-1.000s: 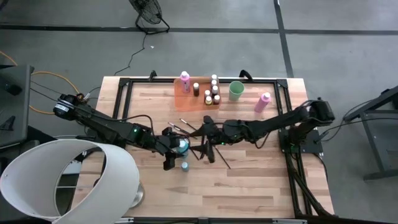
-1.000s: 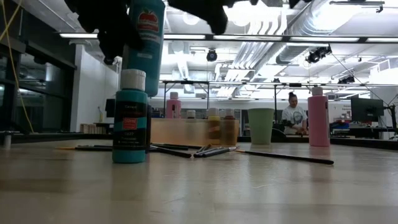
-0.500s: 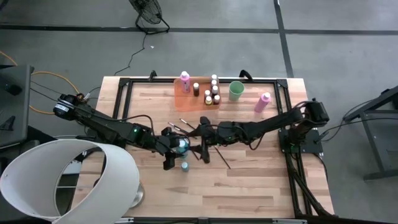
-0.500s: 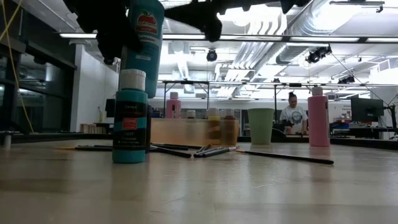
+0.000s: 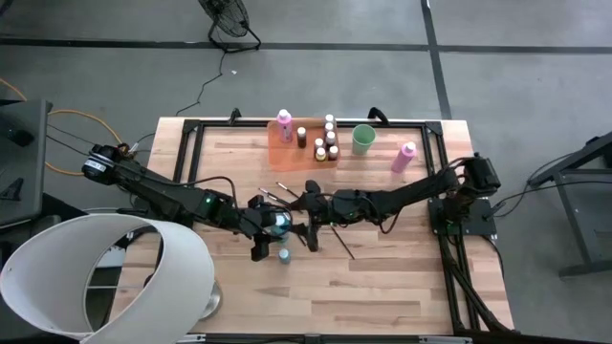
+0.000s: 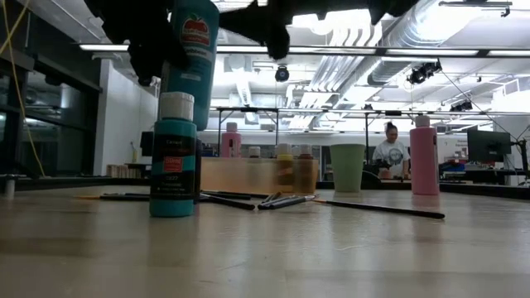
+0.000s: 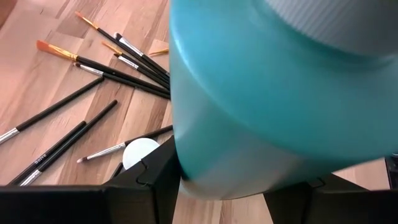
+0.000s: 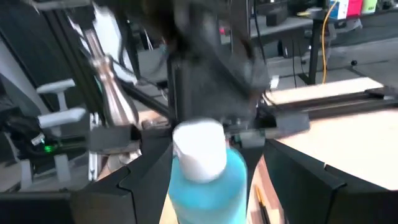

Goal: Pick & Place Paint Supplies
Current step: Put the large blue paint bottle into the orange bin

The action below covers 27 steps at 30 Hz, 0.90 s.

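Teal bottle (image 6: 190,58) white-capped, pink bottle (image 6: 423,161), pale green cup (image 6: 347,168), translucent orange tray (image 5: 290,151)

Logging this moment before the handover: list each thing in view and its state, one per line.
Left hand: shut on large teal bottle, held off the table.
Large teal bottle: lifted, white cap toward the right hand.
Right hand: open, close to the bottle's cap.
Small teal bottle: upright on the table, capped.
Paintbrushes: lying loose on the table.
Orange tray: holds several upright bottles.
Green cup: upright.
Pink bottle: standing outside the tray.
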### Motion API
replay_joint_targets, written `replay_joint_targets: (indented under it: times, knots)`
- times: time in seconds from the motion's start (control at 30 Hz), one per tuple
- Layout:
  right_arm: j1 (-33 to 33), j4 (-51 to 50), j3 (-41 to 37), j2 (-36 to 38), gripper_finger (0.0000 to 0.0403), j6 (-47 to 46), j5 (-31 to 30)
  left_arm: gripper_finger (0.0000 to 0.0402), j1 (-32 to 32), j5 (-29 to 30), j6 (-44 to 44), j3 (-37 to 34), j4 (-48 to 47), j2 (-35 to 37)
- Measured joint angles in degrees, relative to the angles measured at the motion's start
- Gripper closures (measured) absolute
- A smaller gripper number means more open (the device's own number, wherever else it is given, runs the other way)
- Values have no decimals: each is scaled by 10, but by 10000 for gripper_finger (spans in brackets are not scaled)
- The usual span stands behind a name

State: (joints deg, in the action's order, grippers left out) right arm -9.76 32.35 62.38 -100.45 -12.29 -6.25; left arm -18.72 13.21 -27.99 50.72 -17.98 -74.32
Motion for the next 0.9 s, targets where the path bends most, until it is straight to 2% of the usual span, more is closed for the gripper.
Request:
replay_joint_targets:
  times: [0.5,0.9]
  knots:
    - [0,27,6,-25,163,-18,0,224,0,0,6,0,2,0]
    - [0,38,6,-25,252,-7,18,224,0,-3,4,0,11,0]
